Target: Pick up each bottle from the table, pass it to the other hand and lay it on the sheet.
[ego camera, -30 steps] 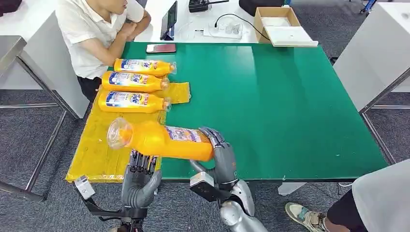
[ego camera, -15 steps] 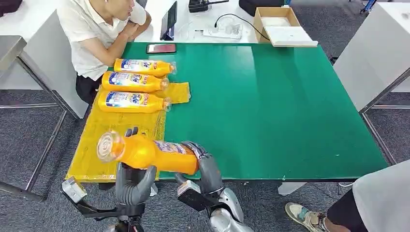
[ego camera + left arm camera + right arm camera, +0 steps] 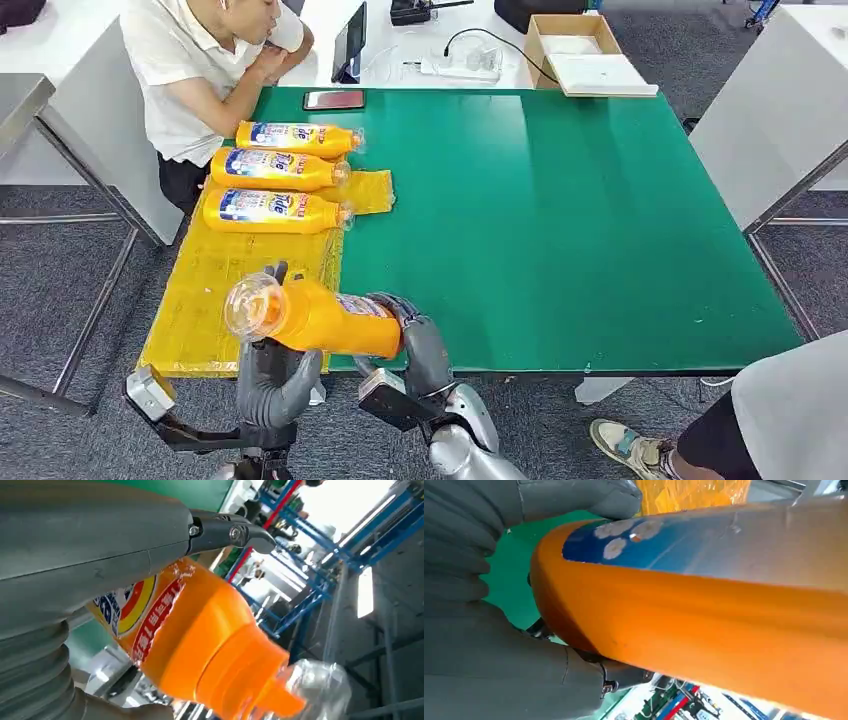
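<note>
Since a second ago the held bottle (image 3: 320, 315) has come lower at its base end, and its clear cap now tips up a little more. The right hand (image 3: 418, 335) has its fingers (image 3: 469, 545) clamped around the base end. The left hand (image 3: 272, 375) is under the neck end with its fingers (image 3: 227, 530) still open; it is not gripping the bottle yet. So the bottle hangs in the air between both hands, above the near edge of the yellow sheet (image 3: 200, 300).

To do this handover well, I think the left hand should close fully before the right one lets go, and the bottle should stay level.

Three other bottles (image 3: 275, 168) lie side by side on the far part of the sheet. A person (image 3: 200, 70) sits at the far left corner of the green desk, a phone (image 3: 333, 99) lies near them, and the floor is grey carpet.
</note>
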Action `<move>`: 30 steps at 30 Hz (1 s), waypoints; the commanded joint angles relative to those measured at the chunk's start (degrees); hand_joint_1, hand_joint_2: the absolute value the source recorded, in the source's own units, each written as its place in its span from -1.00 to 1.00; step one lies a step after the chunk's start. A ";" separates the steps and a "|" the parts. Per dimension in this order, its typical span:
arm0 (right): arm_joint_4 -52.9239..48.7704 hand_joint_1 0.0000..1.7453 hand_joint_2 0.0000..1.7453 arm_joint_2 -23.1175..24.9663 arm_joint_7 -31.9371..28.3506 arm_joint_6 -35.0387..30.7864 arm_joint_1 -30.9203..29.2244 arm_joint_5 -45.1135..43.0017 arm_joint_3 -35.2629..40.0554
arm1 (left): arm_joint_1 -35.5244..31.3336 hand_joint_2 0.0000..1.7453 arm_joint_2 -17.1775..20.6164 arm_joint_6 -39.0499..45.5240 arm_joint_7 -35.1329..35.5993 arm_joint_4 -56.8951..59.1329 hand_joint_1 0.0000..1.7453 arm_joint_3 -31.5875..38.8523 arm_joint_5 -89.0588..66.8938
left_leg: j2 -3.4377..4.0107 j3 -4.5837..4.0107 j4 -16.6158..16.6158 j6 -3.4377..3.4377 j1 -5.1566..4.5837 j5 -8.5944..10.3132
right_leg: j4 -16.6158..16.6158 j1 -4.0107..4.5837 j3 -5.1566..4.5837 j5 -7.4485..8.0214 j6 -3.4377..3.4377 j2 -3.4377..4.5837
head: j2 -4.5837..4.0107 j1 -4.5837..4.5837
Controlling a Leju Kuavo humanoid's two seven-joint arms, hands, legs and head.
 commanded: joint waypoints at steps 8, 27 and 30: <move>1.13 1.00 1.00 -0.49 1.14 -0.13 -1.82 1.27 6.72 | -6.01 1.00 2.03 12.91 -0.85 12.75 -1.00 -3.55 -16.09 | -0.01 0.10 -0.06 -0.05 0.00 0.02 | -0.03 0.01 0.09 -0.02 -0.06 -0.07 | 0.00 0.00; 1.19 1.00 1.00 -0.39 1.57 0.27 -1.31 1.32 8.61 | -5.71 1.00 1.68 14.36 -1.28 11.57 -1.00 -3.06 -15.83 | 0.08 0.22 -0.06 -0.09 0.03 -0.05 | -0.03 0.04 0.20 -0.06 -0.11 -0.03 | 0.00 0.00; 1.19 1.00 1.00 -0.39 1.57 0.27 -1.31 1.32 8.61 | -5.71 1.00 1.68 14.36 -1.28 11.57 -1.00 -3.06 -15.83 | 0.07 0.22 -0.07 -0.08 0.03 -0.04 | -0.05 0.04 0.21 -0.04 -0.10 -0.04 | 0.00 0.00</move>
